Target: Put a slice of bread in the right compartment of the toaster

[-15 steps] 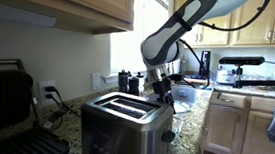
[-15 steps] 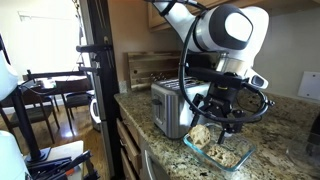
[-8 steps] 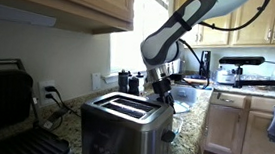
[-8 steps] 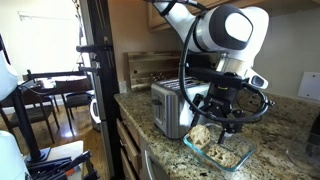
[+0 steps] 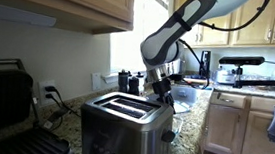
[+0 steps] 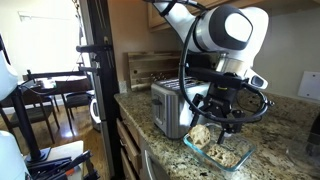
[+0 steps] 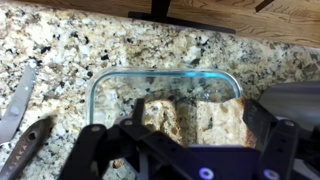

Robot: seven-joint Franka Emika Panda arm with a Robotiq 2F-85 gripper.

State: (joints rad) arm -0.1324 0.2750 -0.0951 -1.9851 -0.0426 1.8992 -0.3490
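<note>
The stainless-steel toaster (image 5: 123,126) stands on the granite counter with its two slots empty; it also shows in an exterior view (image 6: 172,105). Beside it is a clear glass dish (image 7: 160,76) holding two bread slices (image 7: 210,108), and the dish also shows in an exterior view (image 6: 220,152). My gripper (image 7: 198,120) hangs low over the dish, open, with a finger on each side of the bread. It shows in both exterior views (image 5: 163,92) (image 6: 222,120). I cannot tell whether the fingers touch the bread.
A black grill press (image 5: 4,106) stands at the near end of the counter. Metal utensils (image 7: 18,98) lie on the counter left of the dish. Wall cabinets (image 5: 63,5) hang above the toaster. A black stand (image 6: 95,80) is beside the counter's edge.
</note>
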